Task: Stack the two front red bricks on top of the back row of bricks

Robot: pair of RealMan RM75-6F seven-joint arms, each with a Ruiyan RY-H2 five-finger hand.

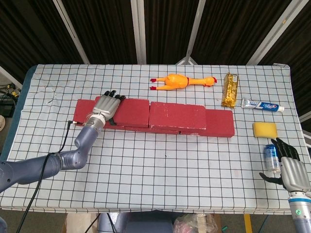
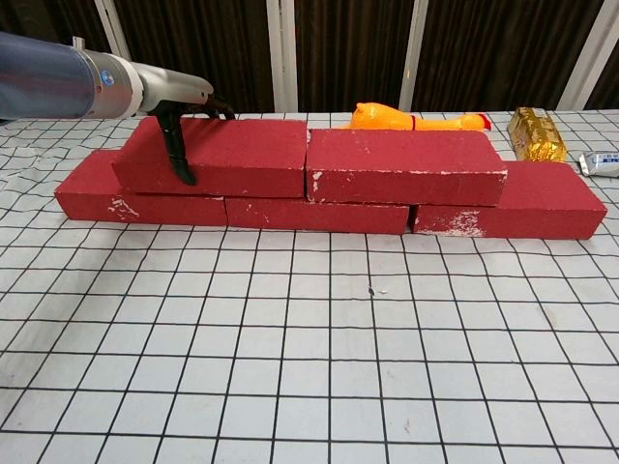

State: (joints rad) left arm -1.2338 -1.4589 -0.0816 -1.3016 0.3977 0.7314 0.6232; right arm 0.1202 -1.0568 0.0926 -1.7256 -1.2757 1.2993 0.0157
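Note:
Three red bricks form the back row (image 1: 219,124) (image 2: 542,205) across the middle of the table. Two more red bricks lie on top of it, end to end. My left hand (image 1: 104,108) (image 2: 176,104) grips the left top brick (image 1: 132,110) (image 2: 247,155), fingers over its top and thumb down its front face. The right top brick (image 1: 177,115) (image 2: 406,160) lies close against it with no hand touching it. My right hand (image 1: 292,168) rests at the table's front right with fingers apart, beside a drink can (image 1: 272,156), and only the head view shows it.
Behind the bricks lie a rubber chicken (image 1: 180,81) (image 2: 416,120), a gold packet (image 1: 230,90) (image 2: 535,133) and a toothpaste tube (image 1: 262,105) (image 2: 600,164). A yellow sponge (image 1: 265,129) sits at the right, just behind the can. A checked cloth covers the table.

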